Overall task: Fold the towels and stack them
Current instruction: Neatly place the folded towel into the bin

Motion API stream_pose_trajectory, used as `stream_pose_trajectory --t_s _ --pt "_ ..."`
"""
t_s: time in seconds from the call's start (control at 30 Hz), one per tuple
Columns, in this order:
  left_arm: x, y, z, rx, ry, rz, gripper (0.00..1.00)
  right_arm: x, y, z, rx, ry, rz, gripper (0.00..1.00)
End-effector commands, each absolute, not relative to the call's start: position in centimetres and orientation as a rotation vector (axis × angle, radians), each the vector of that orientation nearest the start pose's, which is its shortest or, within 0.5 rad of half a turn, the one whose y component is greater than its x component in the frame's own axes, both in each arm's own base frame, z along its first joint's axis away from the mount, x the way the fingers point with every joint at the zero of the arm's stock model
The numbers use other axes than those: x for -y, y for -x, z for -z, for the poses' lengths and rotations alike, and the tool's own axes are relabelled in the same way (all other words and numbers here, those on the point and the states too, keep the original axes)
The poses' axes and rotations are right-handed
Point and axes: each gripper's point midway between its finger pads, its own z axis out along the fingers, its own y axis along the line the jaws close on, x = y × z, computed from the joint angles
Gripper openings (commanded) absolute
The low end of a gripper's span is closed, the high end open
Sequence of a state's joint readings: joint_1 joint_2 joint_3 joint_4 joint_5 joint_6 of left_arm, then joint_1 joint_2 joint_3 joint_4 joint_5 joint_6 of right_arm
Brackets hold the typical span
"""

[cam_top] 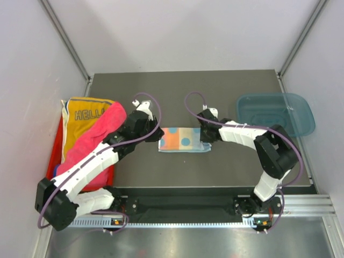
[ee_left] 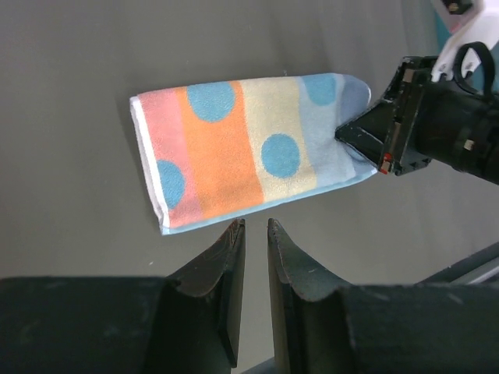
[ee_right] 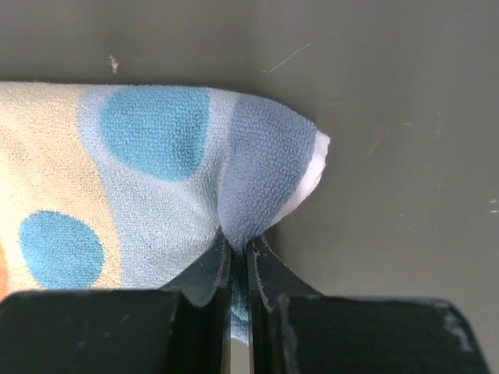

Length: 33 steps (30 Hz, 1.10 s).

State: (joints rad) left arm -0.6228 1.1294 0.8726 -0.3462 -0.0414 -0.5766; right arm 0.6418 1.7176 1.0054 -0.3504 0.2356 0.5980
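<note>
Starting at the far left, we see the red tray (cam_top: 52,164) carrying the yellow towel (cam_top: 80,121), with the pink towel (cam_top: 105,129) bunched across it; neither looks neatly folded, so we judge both are waiting their turn. Next comes the left end effector (ee_left: 255,230), which hangs above the counter (cam_top: 242,164) just beside the left short end of the dotted towel (ee_left: 242,148). Its fingers stand a narrow gap apart with nothing between them. The dotted towel lies flat in the middle of the counter as a folded strip, pink and orange stripes to the left, pale blue to the right. At its right end the right end effector (ee_right: 238,248) has its fingers pressed together on the blue corner, and the cloth puckers up into the pinch. A sliver of white layer shows at the tip. Farther right sits the teal bin (cam_top: 277,114), well apart from the work.

We take the step in hand to be another fold of the dotted towel, right end over left. The next move calls for raising the pinched end just clear of the counter and carrying it leftward over the strip. The left end effector could come down to pin the pink end so the cloth does not slide. We would watch that the pinch holds every layer, not only the top one
</note>
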Motion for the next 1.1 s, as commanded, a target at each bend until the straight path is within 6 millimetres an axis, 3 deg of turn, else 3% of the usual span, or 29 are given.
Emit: stream_pose_trajectory --t_s 0.0,0.23,0.5,0.8,1.07 --pt "21.2 -26.4 -21.2 -2.169 -0.049 0.673 0.23 -19.3 -30.9 -3.0 -2.601 0.009 0.022 0.0" --pt "19.6 -24.0 -23.3 -2.133 -0.092 0.682 0.24 -16.3 -34.5 -10.3 -2.444 0.045 0.326 0.0" --pt "18.1 -22.2 -23.2 -2.138 -0.157 0.646 0.24 -12.6 -36.9 -14.8 -2.379 0.08 0.588 0.0" --pt "17.5 -21.5 -21.7 -2.166 -0.224 0.602 0.24 -7.3 -39.1 -16.1 -2.368 0.071 0.78 0.0" --pt "16.5 -20.5 -20.7 -2.189 -0.25 0.566 0.24 -2.8 -40.4 -18.1 -2.32 -0.009 0.766 0.0"
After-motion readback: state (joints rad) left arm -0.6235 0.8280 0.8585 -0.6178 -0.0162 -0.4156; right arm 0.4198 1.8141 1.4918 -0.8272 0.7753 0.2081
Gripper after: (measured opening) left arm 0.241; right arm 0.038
